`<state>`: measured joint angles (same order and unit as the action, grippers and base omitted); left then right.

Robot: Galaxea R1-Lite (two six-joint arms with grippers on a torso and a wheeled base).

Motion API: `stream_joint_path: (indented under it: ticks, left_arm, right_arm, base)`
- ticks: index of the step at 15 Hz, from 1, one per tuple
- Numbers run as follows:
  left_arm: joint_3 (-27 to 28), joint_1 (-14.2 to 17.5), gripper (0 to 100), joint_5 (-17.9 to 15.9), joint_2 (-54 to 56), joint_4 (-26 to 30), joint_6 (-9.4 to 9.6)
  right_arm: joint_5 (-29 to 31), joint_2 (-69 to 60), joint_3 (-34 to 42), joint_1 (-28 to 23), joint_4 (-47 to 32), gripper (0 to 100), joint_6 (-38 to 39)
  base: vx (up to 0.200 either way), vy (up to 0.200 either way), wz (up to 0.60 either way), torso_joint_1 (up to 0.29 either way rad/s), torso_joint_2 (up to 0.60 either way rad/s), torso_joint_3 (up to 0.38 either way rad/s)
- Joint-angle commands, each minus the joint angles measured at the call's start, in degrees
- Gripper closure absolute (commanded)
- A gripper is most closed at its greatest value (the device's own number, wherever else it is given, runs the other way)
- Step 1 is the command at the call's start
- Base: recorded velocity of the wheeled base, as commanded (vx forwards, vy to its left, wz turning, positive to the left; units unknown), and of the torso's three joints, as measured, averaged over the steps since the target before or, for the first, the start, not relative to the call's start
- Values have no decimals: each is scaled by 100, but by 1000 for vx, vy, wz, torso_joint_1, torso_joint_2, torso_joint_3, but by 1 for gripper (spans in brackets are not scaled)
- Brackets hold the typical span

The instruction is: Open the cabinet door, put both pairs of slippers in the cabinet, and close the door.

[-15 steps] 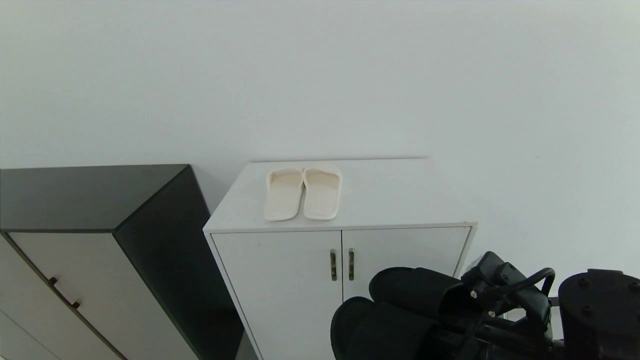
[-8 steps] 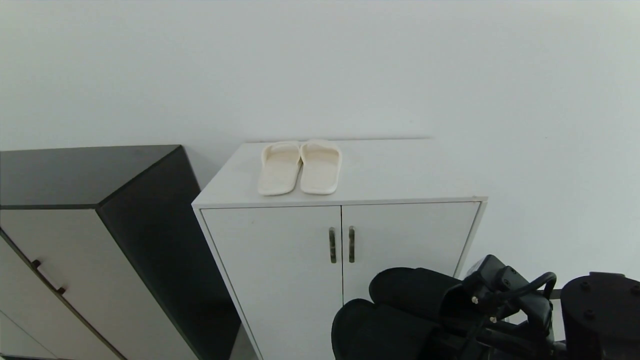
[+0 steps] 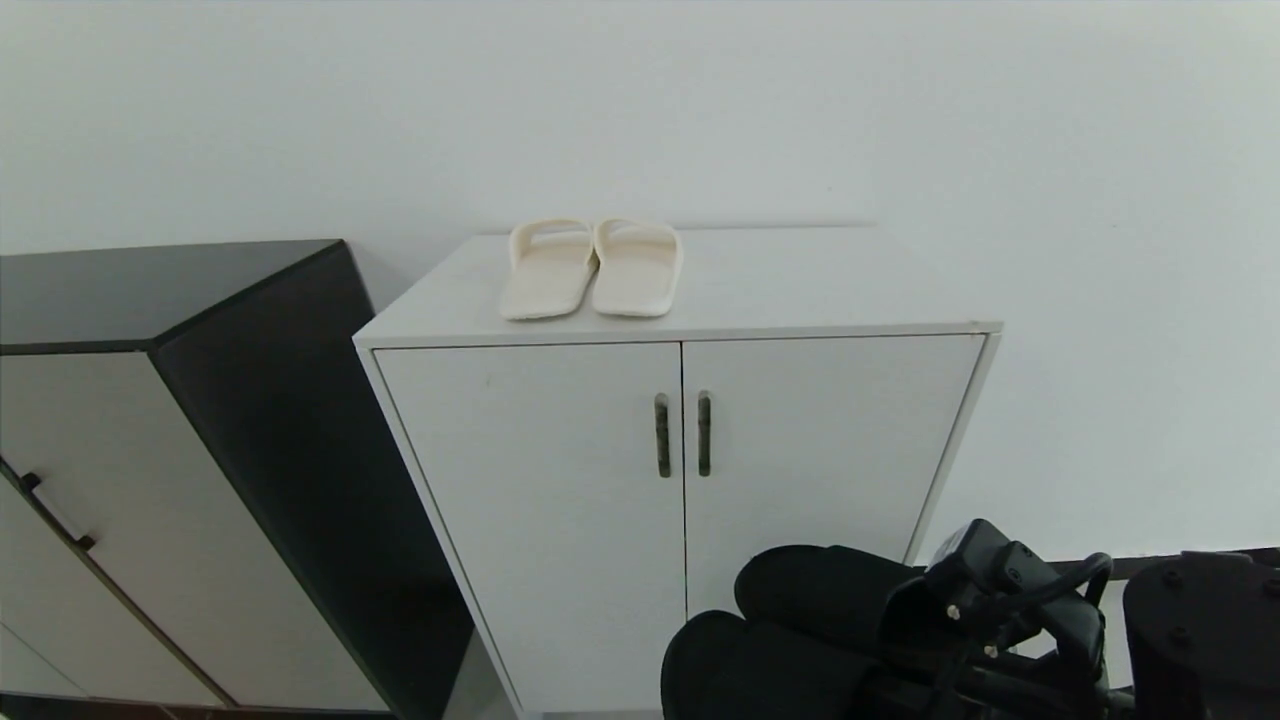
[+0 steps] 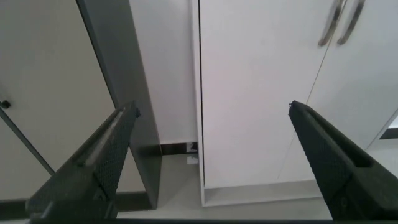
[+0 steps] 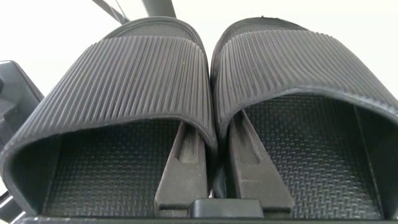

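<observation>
Two pairs of slippers showed: the cream pair (image 3: 592, 268) lay side by side on top of the white cabinet (image 3: 540, 500), whose two doors were shut, with the handles (image 3: 662, 434) close together at the middle. The black pair (image 3: 810, 590) was clenched by the right jaws, one finger inside each slipper, low before the right door. The left jaws stood released, wide apart, facing the white cabinet's lower left corner beside a black cabinet (image 3: 250, 400)
</observation>
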<state>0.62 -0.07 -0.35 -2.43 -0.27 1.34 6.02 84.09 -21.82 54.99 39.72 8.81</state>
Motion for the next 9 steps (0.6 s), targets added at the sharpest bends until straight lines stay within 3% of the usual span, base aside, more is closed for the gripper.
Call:
stream_joint_path:
  ticks: [1, 2, 3, 4, 7, 9]
  left_arm:
    - [676, -10, 0, -26, -768, -52, -424]
    - [966, -89, 0, -237, -1392, -105, -609]
    - [993, -256, 0, -641, -1805, -254, -609]
    - [993, -335, 0, -817, -1972, -342, -609]
    - [1089, -766, 0, -1986, -3335, -1371, -600]
    - [1318, -1091, 0, -2294, -4398, -1863, -635]
  right_arm:
    - [-5, 37, 29, 3, 1, 100, 6]
    - [-92, 55, 46, 3, 1, 100, 6]
    - [-136, 46, 46, 3, 1, 100, 6]
    - [-136, 46, 55, 3, 10, 100, 6]
    - [-172, 11, 99, -68, 168, 100, 24]
    - [-233, 55, 108, -68, 203, 100, 6]
  base:
    - [0, 0, 0, -163, 486, 315]
    - [0, 0, 0, -154, 491, 325]
    - [0, 0, 0, -149, 486, 334]
    - [0, 0, 0, -134, 476, 330]
    - [0, 0, 0, -121, 463, 334]
    - [0, 0, 0, -88, 452, 359]
